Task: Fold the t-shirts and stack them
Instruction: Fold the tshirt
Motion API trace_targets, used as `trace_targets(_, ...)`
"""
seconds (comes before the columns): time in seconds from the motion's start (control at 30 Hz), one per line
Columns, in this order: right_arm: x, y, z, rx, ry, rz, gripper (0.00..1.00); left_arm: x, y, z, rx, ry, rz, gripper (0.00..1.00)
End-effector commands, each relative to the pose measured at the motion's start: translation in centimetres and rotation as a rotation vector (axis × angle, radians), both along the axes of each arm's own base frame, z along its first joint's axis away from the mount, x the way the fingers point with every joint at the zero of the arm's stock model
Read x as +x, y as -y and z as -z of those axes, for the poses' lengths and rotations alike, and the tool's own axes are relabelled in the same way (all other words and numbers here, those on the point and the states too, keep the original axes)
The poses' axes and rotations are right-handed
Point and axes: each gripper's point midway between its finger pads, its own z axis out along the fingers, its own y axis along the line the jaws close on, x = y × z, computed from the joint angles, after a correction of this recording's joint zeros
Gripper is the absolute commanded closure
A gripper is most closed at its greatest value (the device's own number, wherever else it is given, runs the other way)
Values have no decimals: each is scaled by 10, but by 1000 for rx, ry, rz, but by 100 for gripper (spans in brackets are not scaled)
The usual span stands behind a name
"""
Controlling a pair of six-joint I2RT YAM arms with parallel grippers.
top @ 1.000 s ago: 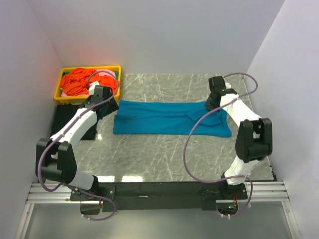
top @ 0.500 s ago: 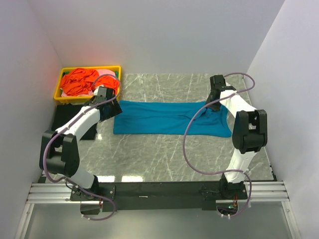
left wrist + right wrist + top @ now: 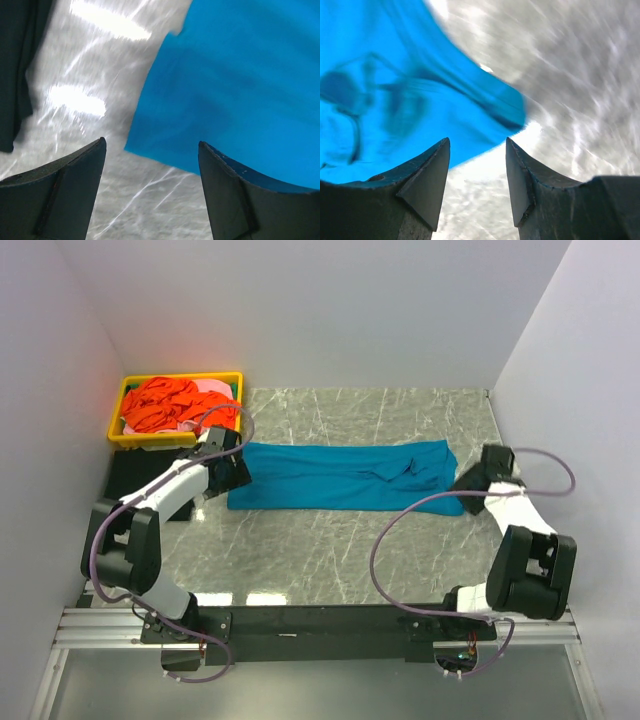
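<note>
White walls [image 3: 50, 390] close in a grey marble table [image 3: 330, 550]. At its far-left corner a yellow tray [image 3: 175, 377] holds orange-red shirts [image 3: 165, 405] and a pink one [image 3: 210, 388]; a black shirt [image 3: 125, 475] lies just in front of it. The left gripper [image 3: 151, 145] is spread wide and empty at the left end of the teal t-shirt [image 3: 340, 475]. That shirt lies flat mid-table, long axis left to right, with bare marble nearer the arms. The right gripper [image 3: 477, 141] is parted and empty by the shirt's right corner.
</note>
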Motion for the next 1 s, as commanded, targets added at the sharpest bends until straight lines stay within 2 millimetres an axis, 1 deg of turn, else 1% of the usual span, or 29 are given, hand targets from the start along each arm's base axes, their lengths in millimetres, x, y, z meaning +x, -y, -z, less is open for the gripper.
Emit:
trace_targets(0.0, -4, 0, 4, 132, 118, 75, 45, -18, -6, 4, 0, -21, -36, 21)
trace_targets(0.03, -8, 2, 8, 144, 119, 93, 45, -23, -5, 11, -8, -41, -35, 21)
trace_targets(0.07, -13, 1, 15, 170, 124, 114, 45, -25, -4, 13, -21, -45, -41, 21)
trace_targets(0.1, -16, 7, 18, 179, 131, 142, 45, -27, -2, 15, -30, -53, -40, 21)
trace_targets(0.13, -18, 8, 21, 191, 132, 156, 45, -28, 1, 18, -47, -63, -39, 21)
trace_targets(0.23, -21, 12, 32, 234, 139, 190, 46, -28, 5, 24, -64, -84, -36, 21)
trace_targets(0.3, -21, 13, 38, 265, 134, 204, 46, -29, 4, 28, -68, -96, -39, 21)
trace_targets(0.47, -19, 15, 47, 293, 143, 226, 47, -26, -2, 31, -66, -98, -64, 22)
trace_targets(0.53, -19, 11, 50, 317, 138, 219, 49, -27, -2, 33, -74, -103, -66, 22)
trace_targets(0.67, -20, 12, 52, 313, 136, 217, 55, -25, 0, 37, -81, -109, -65, 23)
trace_targets(0.87, -20, 13, 57, 312, 124, 214, 62, -22, 1, 47, -80, -138, -66, 30)
trace_targets(0.9, -20, 13, 59, 316, 118, 214, 67, -22, 1, 49, -82, -143, -66, 35)
trace_targets(0.97, -21, 14, 62, 314, 110, 216, 73, -22, 1, 54, -77, -159, -67, 41)
